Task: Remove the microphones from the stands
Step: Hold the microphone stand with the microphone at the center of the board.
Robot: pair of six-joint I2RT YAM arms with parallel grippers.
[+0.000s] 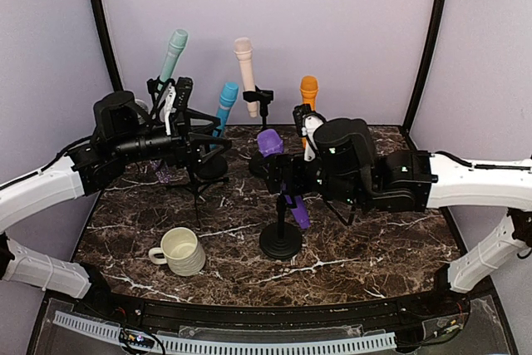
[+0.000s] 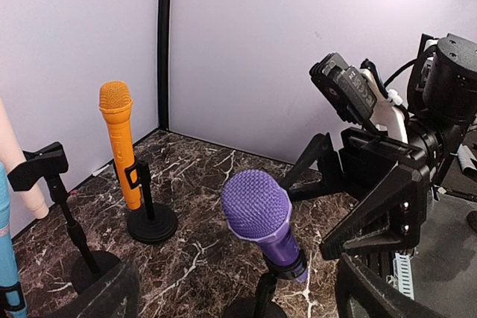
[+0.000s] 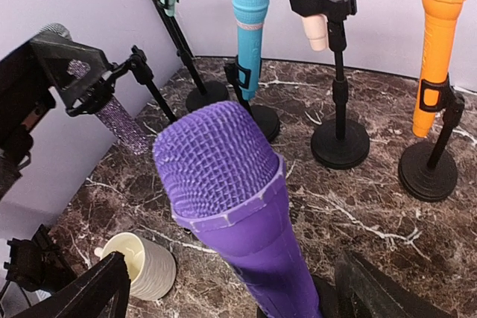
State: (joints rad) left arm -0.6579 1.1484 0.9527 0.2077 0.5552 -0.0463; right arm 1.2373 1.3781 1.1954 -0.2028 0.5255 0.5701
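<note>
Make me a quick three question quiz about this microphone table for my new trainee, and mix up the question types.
1. What colour is the microphone framed by the right end effector? A purple, B orange, C teal.
2. True or false: the mug lies on its side.
3. One word: is that microphone seated in its stand or lifted off?
Key: 1 A. 2 False, it stands upright. 3 Seated.

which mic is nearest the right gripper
The purple microphone: it alone sits between the fingers of the open right gripper; the others stand farther back.
</note>
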